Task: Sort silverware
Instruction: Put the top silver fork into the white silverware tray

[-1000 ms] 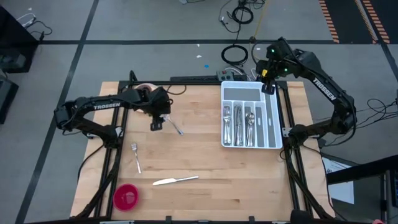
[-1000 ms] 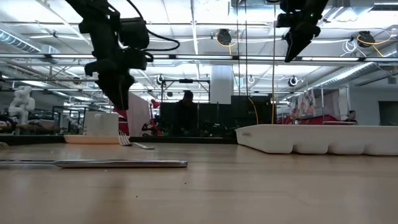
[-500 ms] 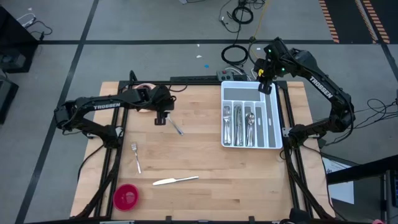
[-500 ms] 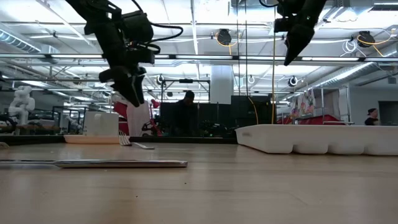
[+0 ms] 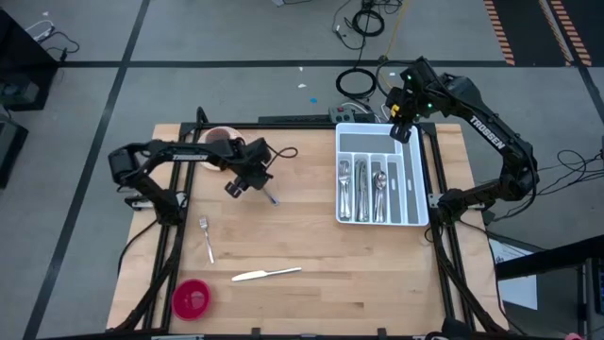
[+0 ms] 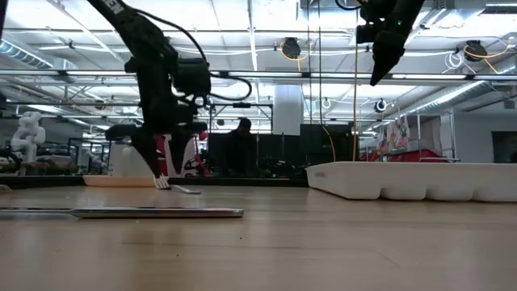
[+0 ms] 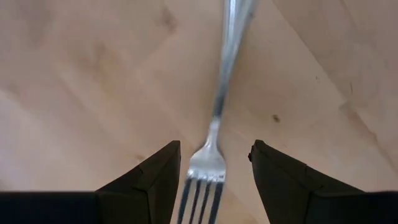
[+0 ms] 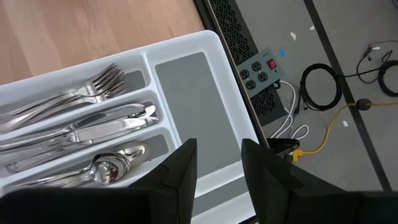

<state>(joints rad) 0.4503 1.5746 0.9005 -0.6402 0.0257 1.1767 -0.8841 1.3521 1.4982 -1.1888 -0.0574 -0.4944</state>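
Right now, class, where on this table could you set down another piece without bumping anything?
Bare wood lies between the knife and the white tray, and along the near edge right of the red dish. It is crowded around the left tool, over a fork.

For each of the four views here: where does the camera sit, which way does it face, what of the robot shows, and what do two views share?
High view: overhead, facing straight down on the table; both arms show.
Low view: at table-top height, facing level across to the room; both arms hang in from above.
Left wrist view: on the left arm, facing down past the open left gripper at a fork.
Right wrist view: on the right arm, above the tray; right gripper open.
Shared: the high view also shows that fork and tray.
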